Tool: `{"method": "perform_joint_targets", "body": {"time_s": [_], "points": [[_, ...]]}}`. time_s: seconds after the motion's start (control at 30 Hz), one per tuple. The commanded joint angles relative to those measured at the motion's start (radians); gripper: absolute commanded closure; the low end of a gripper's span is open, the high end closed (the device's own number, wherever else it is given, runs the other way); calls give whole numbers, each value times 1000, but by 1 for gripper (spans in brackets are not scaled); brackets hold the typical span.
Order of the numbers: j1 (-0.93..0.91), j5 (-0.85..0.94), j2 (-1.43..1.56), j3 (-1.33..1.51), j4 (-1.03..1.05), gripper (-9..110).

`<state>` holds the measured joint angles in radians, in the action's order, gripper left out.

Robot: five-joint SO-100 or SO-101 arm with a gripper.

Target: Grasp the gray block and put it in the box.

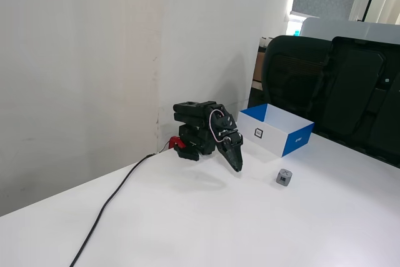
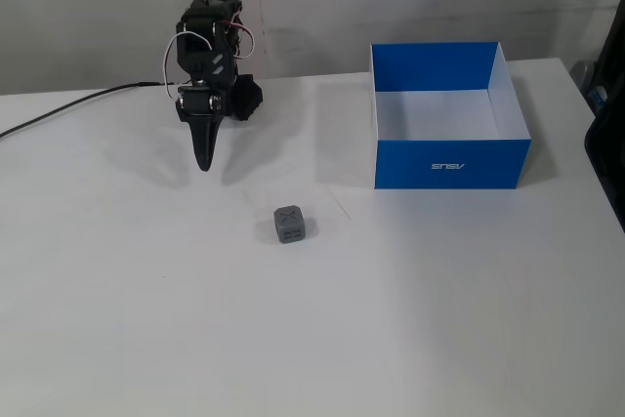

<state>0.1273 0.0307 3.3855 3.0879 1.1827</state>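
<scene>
Pincer [image 2: 204, 161] of mine hangs closed and empty, apart from the gray block [image 2: 289, 225], so I should spread it wide, then straddle the block squarely on the bench [image 2: 439, 319].

A: What does the arm [image 2: 210, 65] look like?

B: Black all over, built from blocky motor housings, with thin pale wires looping over its upper part.

A: And the gripper [image 2: 203, 157]?

B: Also black, tapering to a narrow point. Behind the arm, a red part [image 1: 177, 142] shows at its base, and a black cable [image 1: 109, 201] trails away from there.
</scene>
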Motion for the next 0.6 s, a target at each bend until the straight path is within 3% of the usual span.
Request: {"method": "perform_joint_targets", "body": {"time_s": [0.0,0.57], "points": [[8,-6,9,20,2,101],[-57,-9,9,26,-25,101]]}}
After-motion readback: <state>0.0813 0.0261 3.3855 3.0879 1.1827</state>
